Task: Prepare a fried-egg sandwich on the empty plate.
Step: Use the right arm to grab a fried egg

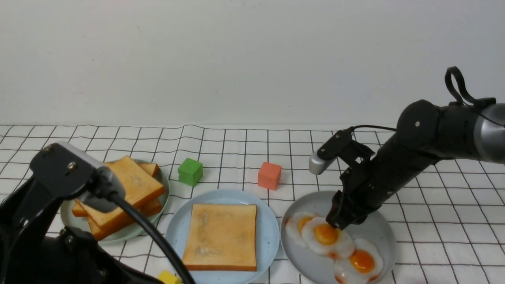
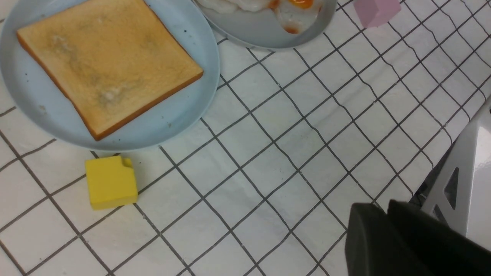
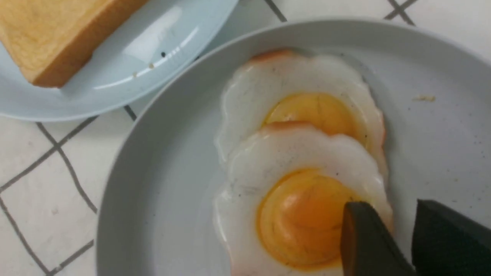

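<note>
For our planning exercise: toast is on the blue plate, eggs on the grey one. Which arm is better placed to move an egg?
The right. The right hand sits at the edge of the middle egg on the grey plate; the left hand hangs over cloth near the yellow block, holding nothing.

Nearest fried egg (image 1: 359, 265) cut by bottom edge; pink block (image 2: 377, 11) cropped

Bright even light, faint soft shadows, white glare streak on the blue plate (image 3: 153, 50), right wrist view slightly blurred.
</note>
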Action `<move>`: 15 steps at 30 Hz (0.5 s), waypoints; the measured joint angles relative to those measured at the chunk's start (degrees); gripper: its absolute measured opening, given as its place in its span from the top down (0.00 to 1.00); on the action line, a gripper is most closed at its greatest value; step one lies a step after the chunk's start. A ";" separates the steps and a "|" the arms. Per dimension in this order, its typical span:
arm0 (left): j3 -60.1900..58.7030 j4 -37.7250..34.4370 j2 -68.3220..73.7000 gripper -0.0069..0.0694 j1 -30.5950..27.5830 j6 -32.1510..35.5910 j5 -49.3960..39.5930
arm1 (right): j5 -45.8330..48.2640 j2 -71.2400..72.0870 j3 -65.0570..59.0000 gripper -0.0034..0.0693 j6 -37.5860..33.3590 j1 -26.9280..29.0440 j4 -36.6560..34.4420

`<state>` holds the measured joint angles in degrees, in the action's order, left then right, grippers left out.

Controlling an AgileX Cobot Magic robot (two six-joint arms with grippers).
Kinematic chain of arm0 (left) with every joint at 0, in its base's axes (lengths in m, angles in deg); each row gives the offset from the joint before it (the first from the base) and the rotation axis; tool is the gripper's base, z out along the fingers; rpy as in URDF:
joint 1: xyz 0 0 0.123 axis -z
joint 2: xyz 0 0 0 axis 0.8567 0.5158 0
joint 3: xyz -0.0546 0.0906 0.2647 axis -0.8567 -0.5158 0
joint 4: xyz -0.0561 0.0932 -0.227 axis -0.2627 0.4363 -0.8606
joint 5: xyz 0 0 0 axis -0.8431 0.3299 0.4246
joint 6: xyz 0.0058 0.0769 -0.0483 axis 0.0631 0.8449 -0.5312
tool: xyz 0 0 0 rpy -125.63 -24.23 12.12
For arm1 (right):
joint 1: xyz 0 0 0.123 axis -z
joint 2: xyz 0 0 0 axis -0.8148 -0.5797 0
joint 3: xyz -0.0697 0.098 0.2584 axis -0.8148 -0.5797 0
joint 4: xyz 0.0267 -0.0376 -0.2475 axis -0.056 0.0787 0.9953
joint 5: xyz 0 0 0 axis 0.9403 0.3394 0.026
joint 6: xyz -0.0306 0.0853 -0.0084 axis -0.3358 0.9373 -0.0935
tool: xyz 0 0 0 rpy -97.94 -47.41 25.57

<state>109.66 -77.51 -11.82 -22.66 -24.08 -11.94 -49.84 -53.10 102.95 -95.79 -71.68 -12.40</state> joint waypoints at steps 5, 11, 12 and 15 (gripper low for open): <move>0.00 0.00 0.00 0.81 0.00 0.00 -0.17 | -0.19 -0.92 -0.04 0.64 0.13 0.00 0.28; 0.00 0.00 0.00 0.80 0.00 -0.04 -0.23 | -0.05 -1.69 0.33 0.63 0.67 0.00 0.06; 0.00 0.00 0.00 0.80 0.00 -0.04 -0.23 | 0.02 -1.82 0.38 0.63 0.73 0.00 -0.06; 0.00 0.00 0.00 0.79 0.00 -0.04 -0.23 | 0.49 -2.19 0.59 0.63 0.80 0.16 -0.39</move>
<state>109.66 -77.51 -11.82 -22.66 -24.12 -12.17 -49.35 -55.29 103.54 -94.99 -71.52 -12.80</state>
